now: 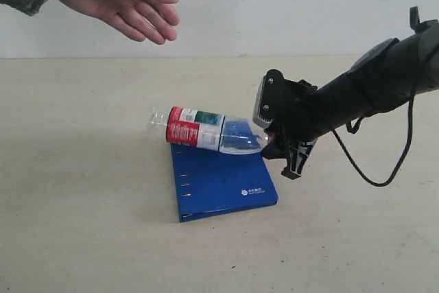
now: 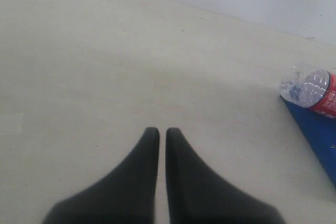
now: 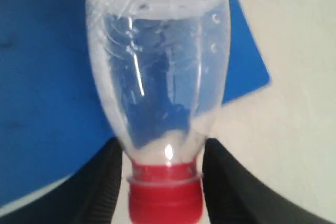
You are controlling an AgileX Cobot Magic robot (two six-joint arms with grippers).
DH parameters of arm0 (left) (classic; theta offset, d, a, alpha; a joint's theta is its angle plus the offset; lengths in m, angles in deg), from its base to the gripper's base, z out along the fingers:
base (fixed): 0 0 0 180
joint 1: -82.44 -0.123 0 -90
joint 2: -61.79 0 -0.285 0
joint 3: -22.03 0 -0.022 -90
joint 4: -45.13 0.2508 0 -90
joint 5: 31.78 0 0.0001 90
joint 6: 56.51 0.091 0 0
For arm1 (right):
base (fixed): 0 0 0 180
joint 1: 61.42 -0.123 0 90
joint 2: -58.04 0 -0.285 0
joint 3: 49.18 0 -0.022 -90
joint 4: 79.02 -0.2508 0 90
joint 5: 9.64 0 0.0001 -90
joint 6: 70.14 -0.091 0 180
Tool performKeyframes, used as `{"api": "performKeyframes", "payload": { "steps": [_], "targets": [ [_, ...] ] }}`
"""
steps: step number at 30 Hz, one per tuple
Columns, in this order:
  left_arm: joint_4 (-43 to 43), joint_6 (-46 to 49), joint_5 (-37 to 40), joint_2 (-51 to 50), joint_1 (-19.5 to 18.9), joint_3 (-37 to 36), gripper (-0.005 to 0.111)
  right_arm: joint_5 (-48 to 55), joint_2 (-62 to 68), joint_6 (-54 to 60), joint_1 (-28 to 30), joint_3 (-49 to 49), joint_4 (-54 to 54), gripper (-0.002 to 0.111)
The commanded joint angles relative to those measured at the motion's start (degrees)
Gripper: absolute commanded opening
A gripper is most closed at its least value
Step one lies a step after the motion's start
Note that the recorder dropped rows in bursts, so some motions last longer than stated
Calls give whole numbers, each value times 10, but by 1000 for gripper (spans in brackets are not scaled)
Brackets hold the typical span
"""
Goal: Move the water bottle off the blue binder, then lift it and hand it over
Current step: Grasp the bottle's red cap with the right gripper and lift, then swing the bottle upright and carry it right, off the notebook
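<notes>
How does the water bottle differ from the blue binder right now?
The water bottle is clear and rounded; the blue binder is opaque and flat. The bottle rests on the binder, its base overhanging one edge; the binder rests on the table. The right gripper flanks the bottle's red cap, not the binder. Both lie horizontal.

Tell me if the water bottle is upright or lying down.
Lying down. The water bottle is on its side across the blue binder's far edge, red cap pointing at the right gripper.

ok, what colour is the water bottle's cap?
Red. The water bottle cap shows best in the right wrist view.
</notes>
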Motion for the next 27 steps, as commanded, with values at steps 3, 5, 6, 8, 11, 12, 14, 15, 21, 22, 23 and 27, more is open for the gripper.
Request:
{"api": "performKeyframes", "payload": {
  "steps": [3, 5, 6, 8, 11, 12, 14, 15, 21, 22, 23, 27],
  "targets": [
    [0, -5, -3, 2, -1, -2, 4, -16, -2, -19, 0, -2, 9, 47],
    [0, -5, -3, 2, -1, -2, 4, -18, -2, -34, 0, -2, 9, 47],
    [0, -5, -3, 2, -1, -2, 4, -21, -2, -47, 0, -2, 10, 47],
    [0, -5, -3, 2, -1, -2, 4, -24, -2, -78, 0, -2, 35, 47],
    [0, -5, -3, 2, -1, -2, 4, -26, -2, -158, 0, -2, 123, 47],
    [0, -5, -3, 2, -1, -2, 4, -26, -2, -184, 1, -2, 151, 47],
    [0, -5, -3, 2, -1, -2, 4, -27, -2, -236, 1, -2, 194, 47],
    [0, -5, -3, 2, -1, -2, 4, -27, -2, -251, 1, -2, 205, 47],
    [0, -5, -3, 2, -1, -2, 4, -31, -2, -277, 1, -2, 205, 38],
    [0, -5, -3, 2, -1, -2, 4, -32, -2, -280, 1, -2, 192, 32],
    [0, -5, -3, 2, -1, -2, 4, -32, -2, -280, 1, -2, 184, 31],
    [0, -5, -3, 2, -1, -2, 4, -55, -2, -283, 1, -2, 115, 63]
  ]
}}
